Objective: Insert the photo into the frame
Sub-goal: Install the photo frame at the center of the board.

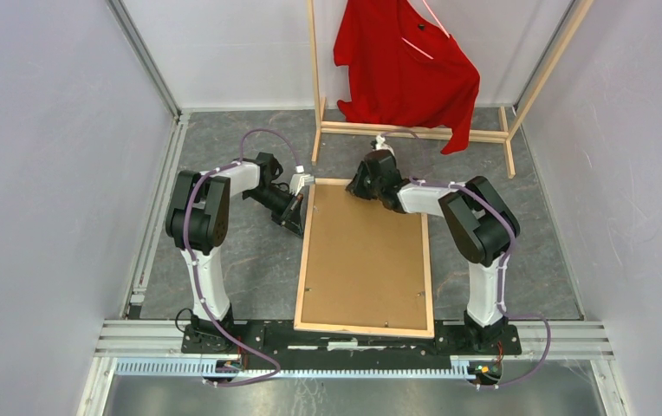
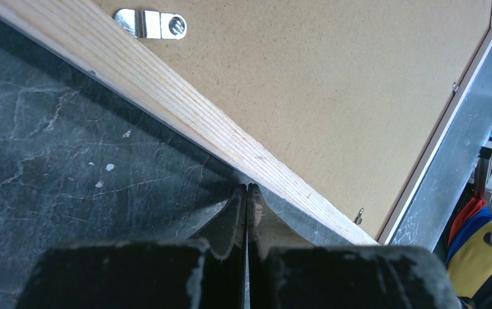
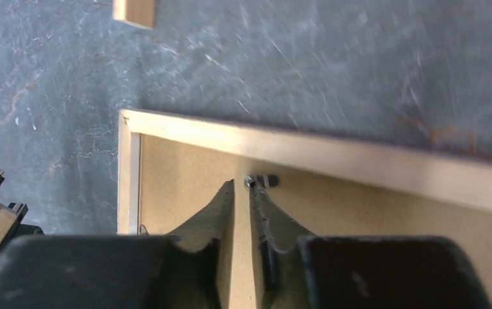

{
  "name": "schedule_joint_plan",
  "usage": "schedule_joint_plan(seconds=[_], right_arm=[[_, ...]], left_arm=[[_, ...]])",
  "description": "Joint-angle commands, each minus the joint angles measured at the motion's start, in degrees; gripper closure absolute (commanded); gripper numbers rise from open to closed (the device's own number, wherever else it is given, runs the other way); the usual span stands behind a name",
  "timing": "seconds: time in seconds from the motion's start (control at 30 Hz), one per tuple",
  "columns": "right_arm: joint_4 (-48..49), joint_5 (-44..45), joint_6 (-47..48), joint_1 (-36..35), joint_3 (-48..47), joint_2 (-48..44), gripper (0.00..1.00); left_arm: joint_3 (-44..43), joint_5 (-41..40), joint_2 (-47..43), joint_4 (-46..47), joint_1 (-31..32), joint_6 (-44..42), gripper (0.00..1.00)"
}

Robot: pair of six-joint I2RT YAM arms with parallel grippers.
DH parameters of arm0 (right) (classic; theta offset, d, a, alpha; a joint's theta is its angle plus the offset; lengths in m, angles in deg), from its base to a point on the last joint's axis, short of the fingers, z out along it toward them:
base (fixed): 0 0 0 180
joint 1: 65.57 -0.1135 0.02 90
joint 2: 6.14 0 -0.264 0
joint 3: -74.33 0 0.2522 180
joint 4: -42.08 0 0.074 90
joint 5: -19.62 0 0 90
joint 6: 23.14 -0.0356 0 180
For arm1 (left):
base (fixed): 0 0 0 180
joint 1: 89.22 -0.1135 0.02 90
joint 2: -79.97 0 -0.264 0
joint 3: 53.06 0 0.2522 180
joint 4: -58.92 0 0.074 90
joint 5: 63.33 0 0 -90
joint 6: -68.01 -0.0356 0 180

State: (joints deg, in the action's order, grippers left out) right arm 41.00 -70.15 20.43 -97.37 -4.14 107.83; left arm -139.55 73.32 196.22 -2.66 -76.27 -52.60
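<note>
The frame point(image 1: 303, 260) lies back side up in the middle of the table, its bare-wood rim around a brown backing board point(image 1: 364, 256). The photo is hidden. My left gripper point(image 1: 298, 219) is shut and empty, its tips on the dark table against the outer side of the frame's left rail point(image 2: 185, 109), near the far corner. My right gripper point(image 1: 357, 192) hovers low over the backing board point(image 3: 179, 180) by the far rail point(image 3: 359, 161). Its jaws stand a narrow gap apart with nothing between them, and a small metal tab point(image 3: 263, 180) lies at the right fingertip.
A wooden clothes rack point(image 1: 414, 132) with a red shirt point(image 1: 405, 69) stands just beyond the frame. A metal hanger plate point(image 2: 150, 24) is fixed to the backing. Grey walls close in on both sides, and an aluminium rail point(image 1: 353, 334) runs along the near edge.
</note>
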Motion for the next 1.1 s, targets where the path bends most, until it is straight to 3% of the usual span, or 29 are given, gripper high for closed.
schedule_joint_plan(seconds=[0.0,0.17,0.3,0.43,0.6,0.83,1.07], right_arm=[[-2.3,3.5,19.4,-1.1,-8.1,-1.7,0.71],[-3.3,4.0,44.8,-1.5,-9.6,-6.7,0.34],[-10.9,4.6,64.7,-2.9,-14.8,-3.6,0.23],[-15.6,6.9,78.5,-4.4,-16.1,-0.9,0.21],[-15.0,2.8,84.5,-4.4,-12.9,-2.6,0.21],[-15.5,1.1,86.0,-4.9,-11.4,-3.0,0.24],[-8.2,0.8,80.3,-5.9,-4.7,-6.3,0.32]], left_arm=[[-0.5,0.3,-2.0,0.6,0.1,-2.3,0.98],[-1.1,-0.1,-2.5,0.7,0.1,-2.3,0.98],[-2.0,0.3,-2.2,0.3,0.0,-1.9,0.98],[-2.6,0.3,-2.1,-0.6,-0.2,-2.0,0.98],[-3.2,-0.1,-2.1,-1.3,-0.7,-2.2,0.98],[-3.3,0.8,-1.9,-1.5,-0.7,-1.6,0.98],[-7.1,5.3,-2.2,-2.0,-2.0,3.2,0.98]])
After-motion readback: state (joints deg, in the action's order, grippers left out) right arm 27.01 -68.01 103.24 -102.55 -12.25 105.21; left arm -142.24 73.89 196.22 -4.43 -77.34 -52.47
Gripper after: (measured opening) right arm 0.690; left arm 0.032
